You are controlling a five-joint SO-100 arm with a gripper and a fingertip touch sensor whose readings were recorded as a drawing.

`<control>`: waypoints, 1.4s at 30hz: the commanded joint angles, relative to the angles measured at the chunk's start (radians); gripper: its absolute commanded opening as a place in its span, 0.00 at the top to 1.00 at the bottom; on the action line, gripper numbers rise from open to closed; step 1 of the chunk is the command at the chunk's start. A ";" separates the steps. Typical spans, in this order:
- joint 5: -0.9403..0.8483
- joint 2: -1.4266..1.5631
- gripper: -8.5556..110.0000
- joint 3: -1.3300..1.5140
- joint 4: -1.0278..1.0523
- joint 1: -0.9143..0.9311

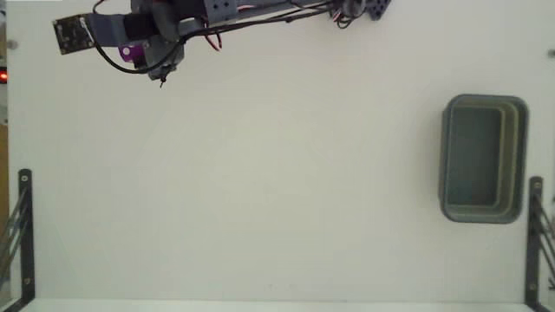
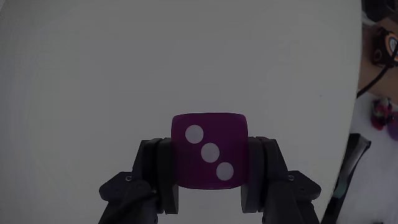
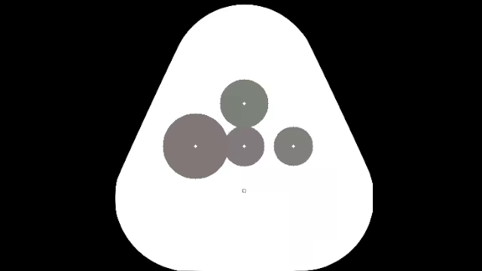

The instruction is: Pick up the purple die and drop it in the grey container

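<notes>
In the wrist view the purple die [image 2: 209, 149] sits between my two black fingers [image 2: 160, 174], showing a face with three white dots. My gripper [image 2: 209, 171] is shut on it above the white table. In the fixed view the arm lies along the top edge, and the die [image 1: 132, 53] shows as a small purple patch in the gripper [image 1: 139, 56] at the top left. The grey container [image 1: 483, 159] stands far off at the right side of the table, its hollow showing nothing inside.
A small black circuit board [image 1: 71, 33] rides on the arm's end at the top left. Black metal brackets [image 1: 23, 227] stand at the table's lower left and lower right [image 1: 535, 234]. The table's right edge [image 2: 354, 93] shows in the wrist view, with clutter beyond.
</notes>
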 commanded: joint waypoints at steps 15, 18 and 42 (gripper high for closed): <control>0.002 -0.029 0.51 -0.258 0.155 0.014; 0.002 -0.038 0.51 -0.285 0.173 0.014; 0.002 -0.041 0.51 -0.293 0.179 0.014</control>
